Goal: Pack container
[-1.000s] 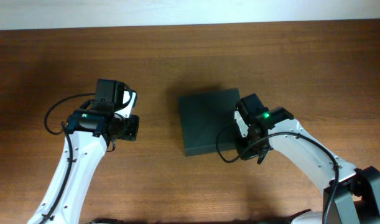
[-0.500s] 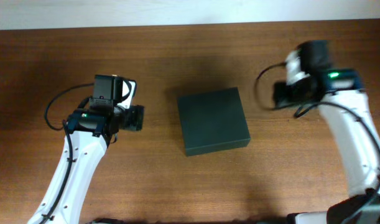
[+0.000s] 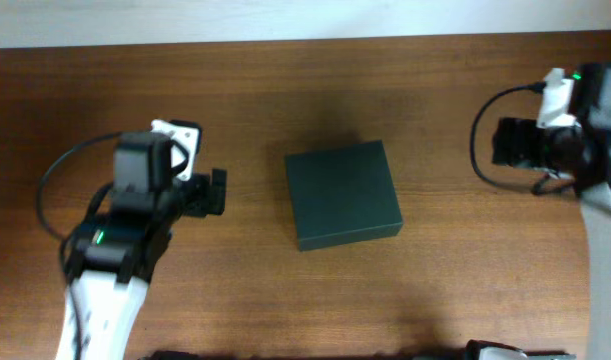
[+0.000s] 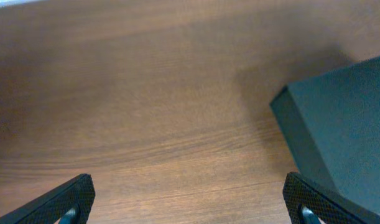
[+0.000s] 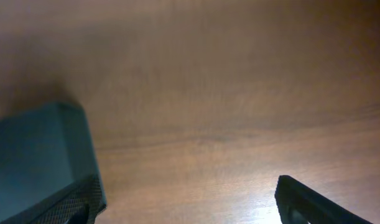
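Observation:
The container (image 3: 343, 195), a dark green-black box with its lid down flat, lies in the middle of the wooden table (image 3: 315, 90). My left gripper (image 3: 217, 192) hovers to its left, pointing at it, open with nothing between the fingers. In the left wrist view the container (image 4: 339, 137) fills the right side, and the left gripper (image 4: 191, 202) shows only bare wood in its gap. My right gripper (image 3: 505, 142) hangs off to the container's right, open and empty. From the right wrist, the container (image 5: 34, 149) sits at the left behind the left fingertip (image 5: 84, 202) of the right gripper (image 5: 196, 202).
Black cables loop from both arms, the left one (image 3: 55, 180) and the right one (image 3: 480, 130). A pale wall strip (image 3: 285, 20) runs along the table's far edge.
The right arm has pulled away from the container's right edge, out to the far right, and its jaws have opened. The left jaws have opened too, and that arm has shifted slightly.

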### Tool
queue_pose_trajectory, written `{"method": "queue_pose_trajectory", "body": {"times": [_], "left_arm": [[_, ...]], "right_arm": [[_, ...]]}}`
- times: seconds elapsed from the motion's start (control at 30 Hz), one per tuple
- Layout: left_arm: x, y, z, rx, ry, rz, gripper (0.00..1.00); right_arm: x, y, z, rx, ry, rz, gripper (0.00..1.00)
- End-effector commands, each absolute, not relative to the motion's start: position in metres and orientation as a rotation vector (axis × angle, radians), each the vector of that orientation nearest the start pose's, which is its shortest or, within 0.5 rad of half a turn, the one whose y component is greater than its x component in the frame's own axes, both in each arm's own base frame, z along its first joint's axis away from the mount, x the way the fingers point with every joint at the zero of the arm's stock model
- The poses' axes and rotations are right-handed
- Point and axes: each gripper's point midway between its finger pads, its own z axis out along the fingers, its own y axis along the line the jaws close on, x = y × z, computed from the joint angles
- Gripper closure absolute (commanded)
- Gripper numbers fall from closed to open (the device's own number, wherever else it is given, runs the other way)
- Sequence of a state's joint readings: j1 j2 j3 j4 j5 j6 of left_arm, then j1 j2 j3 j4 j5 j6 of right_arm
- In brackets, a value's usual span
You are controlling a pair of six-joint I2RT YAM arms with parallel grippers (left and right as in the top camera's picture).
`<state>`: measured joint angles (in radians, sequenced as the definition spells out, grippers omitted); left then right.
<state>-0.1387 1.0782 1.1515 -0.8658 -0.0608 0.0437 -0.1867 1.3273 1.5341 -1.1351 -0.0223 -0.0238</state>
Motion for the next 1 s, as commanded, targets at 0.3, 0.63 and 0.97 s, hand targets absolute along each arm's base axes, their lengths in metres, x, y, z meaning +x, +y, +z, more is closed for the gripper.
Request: {"method": "queue_pose_trajectory", "body": {"times": [0.3, 0.63, 0.97], "left_arm": [[0.235, 0.003, 0.264, -0.007, 2.151, 0.126, 0.01], [0.218, 0.009, 0.235, -0.023, 2.163, 0.146, 0.01], [0.217, 0.009, 0.235, -0.023, 2.167, 0.146, 0.01]], "right_arm": [[0.218, -0.039, 0.274, 0.238, 2.238, -0.065, 0.01], [0.194, -0.021, 0.235, 0.274, 2.147, 0.057, 0.01], [0.194, -0.021, 0.234, 0.275, 2.149, 0.058, 0.01]]}}
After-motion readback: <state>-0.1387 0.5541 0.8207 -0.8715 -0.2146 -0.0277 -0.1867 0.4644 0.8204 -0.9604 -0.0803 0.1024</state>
